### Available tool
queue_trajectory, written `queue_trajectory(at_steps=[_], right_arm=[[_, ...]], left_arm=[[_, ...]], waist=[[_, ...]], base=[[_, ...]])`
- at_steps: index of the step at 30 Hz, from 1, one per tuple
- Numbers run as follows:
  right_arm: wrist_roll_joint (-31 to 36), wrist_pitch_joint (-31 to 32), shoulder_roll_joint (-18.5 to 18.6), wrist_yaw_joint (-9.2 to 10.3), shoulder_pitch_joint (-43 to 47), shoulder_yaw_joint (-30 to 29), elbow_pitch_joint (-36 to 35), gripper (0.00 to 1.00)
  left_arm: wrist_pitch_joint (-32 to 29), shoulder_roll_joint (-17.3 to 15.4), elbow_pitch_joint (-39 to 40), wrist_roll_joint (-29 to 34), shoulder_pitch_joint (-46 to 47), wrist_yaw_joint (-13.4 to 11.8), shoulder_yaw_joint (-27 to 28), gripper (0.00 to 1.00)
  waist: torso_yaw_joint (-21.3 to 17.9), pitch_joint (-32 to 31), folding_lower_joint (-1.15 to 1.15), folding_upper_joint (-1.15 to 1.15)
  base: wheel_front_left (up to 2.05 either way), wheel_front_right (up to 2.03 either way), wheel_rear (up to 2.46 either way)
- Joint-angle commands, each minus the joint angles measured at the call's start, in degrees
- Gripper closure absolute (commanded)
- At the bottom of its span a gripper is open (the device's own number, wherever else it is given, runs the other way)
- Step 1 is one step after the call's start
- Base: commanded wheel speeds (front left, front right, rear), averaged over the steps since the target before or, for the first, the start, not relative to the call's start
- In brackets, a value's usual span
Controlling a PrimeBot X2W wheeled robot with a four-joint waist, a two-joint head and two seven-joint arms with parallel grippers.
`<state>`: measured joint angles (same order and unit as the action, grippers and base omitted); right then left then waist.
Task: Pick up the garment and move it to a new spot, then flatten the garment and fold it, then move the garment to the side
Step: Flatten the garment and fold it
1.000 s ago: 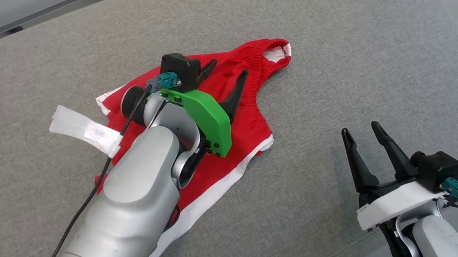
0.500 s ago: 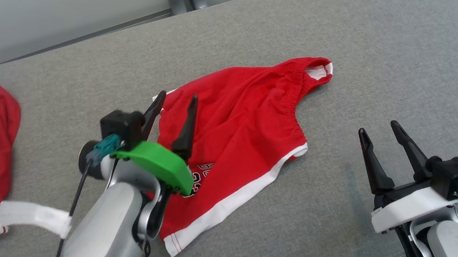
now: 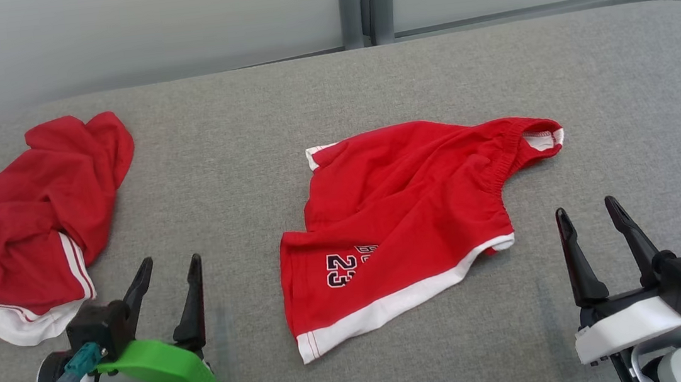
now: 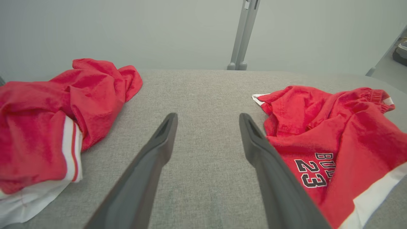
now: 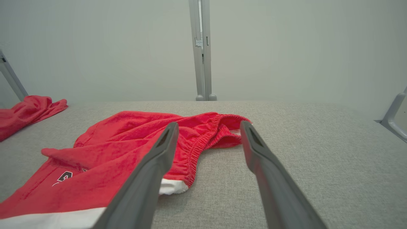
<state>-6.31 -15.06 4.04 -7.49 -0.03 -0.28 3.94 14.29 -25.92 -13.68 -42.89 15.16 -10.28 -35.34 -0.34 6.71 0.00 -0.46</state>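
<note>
The garment (image 3: pixel 406 209) is a pair of red shorts with white trim and a "23" print. It lies loosely spread and wrinkled in the middle of the grey padded table (image 3: pixel 245 131), waistband toward the right. My left gripper (image 3: pixel 171 260) hovers open at the lower left, clear of the cloth, with nothing between its fingers. In the left wrist view the shorts (image 4: pixel 334 133) lie just right of the open left gripper (image 4: pixel 208 116). My right gripper (image 3: pixel 586 206) stands open at the lower right, a little right of the hem. In the right wrist view the right gripper (image 5: pixel 209 124) points at the waistband of the shorts (image 5: pixel 127 140).
A second red garment (image 3: pixel 33 217) with white stripes lies crumpled at the table's left side, seen too in the left wrist view (image 4: pixel 47 121) and far left in the right wrist view (image 5: pixel 28 109). Grey posts (image 3: pixel 366 11) rise behind the table's far edge.
My left arm has drawn back off the shorts to the lower left, open all along. The head camera has swung, bringing the second garment into view. The right gripper has risen a little and shifted slightly.
</note>
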Motion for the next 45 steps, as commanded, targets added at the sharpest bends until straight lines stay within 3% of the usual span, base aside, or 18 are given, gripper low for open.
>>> queue_trajectory(at_steps=[1,7,11,22,33,45], right_arm=[[0.3,-0.2,0.3,0.0,1.1,-0.1,0.3,0.0],[0.8,-0.2,1.1,0.01,3.6,-0.7,2.2,0.0],[0.9,-0.2,1.0,0.0,4.8,-0.8,3.4,0.0],[0.4,-0.2,0.7,0.0,5.4,-0.1,4.7,0.0],[0.8,-0.2,0.8,0.0,4.6,-0.2,4.9,0.0],[1.2,-0.2,0.6,0.0,3.1,0.7,5.3,0.0]], left_arm=[[0.5,-0.5,0.4,0.4,-1.2,0.1,0.4,0.0],[0.9,-1.6,3.8,2.8,-9.5,-0.3,6.3,0.0],[0.9,-0.5,6.5,6.0,-15.6,1.2,12.4,0.0],[0.9,6.4,10.3,12.9,-26.9,7.2,25.5,0.0],[0.9,10.0,8.7,17.1,-25.6,14.6,29.1,0.0],[0.9,11.5,6.8,18.3,-23.5,17.0,28.9,0.0]], waist=[[1.7,-1.8,0.0,0.46],[1.9,-3.8,0.0,0.46],[1.6,-4.9,0.0,0.46],[0.5,-6.7,0.0,0.46],[0.9,-6.2,0.0,0.46],[-0.1,-5.1,0.0,0.46]], base=[[0.0,0.0,0.0],[0.0,0.0,0.0],[0.0,0.0,0.0],[0.0,0.0,0.0],[0.0,0.0,0.0],[0.0,0.0,0.0]])
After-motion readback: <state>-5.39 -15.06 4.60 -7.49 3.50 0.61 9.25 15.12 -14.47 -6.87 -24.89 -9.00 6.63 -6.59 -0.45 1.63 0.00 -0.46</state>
